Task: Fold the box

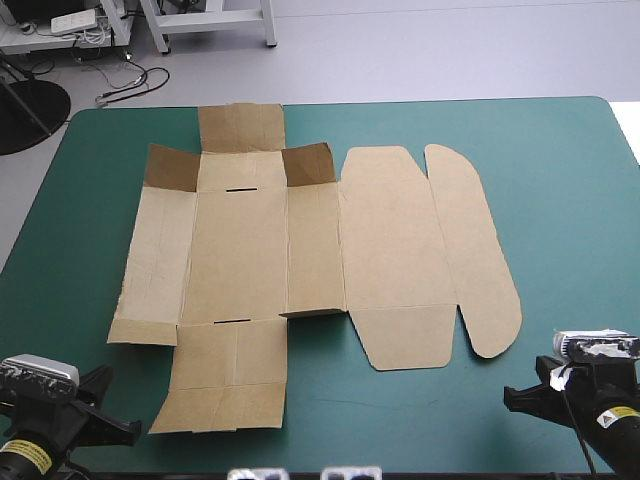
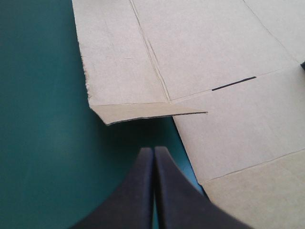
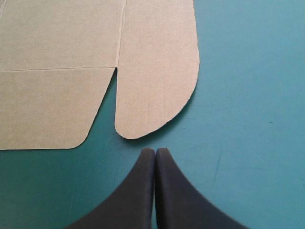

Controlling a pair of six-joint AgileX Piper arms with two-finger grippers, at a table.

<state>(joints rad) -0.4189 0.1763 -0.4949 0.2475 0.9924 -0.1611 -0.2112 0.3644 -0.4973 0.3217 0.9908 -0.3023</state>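
The brown box point(image 1: 300, 250) lies as a flat cut sheet across the middle of the teal-green cover. Two small flaps point(image 1: 170, 167) point(image 1: 308, 163) stand raised at its far side. The rounded lid flap point(image 1: 480, 250) lies flat on the right. My left gripper point(image 1: 105, 405) sits at the near left corner. It is shut point(image 2: 153, 151), just short of the box's point(image 2: 214, 47) near-left flap corner, which is slightly lifted. My right gripper point(image 1: 520, 395) sits at the near right, shut point(image 3: 155, 152), a little before the rounded flap's tip point(image 3: 143, 129).
A wide strip of teal-green cover point(image 1: 570, 200) lies between the box and the table's right edge. A narrower strip runs along the left edge point(image 1: 60, 220). The box's near flap point(image 1: 225, 385) reaches close to the front edge.
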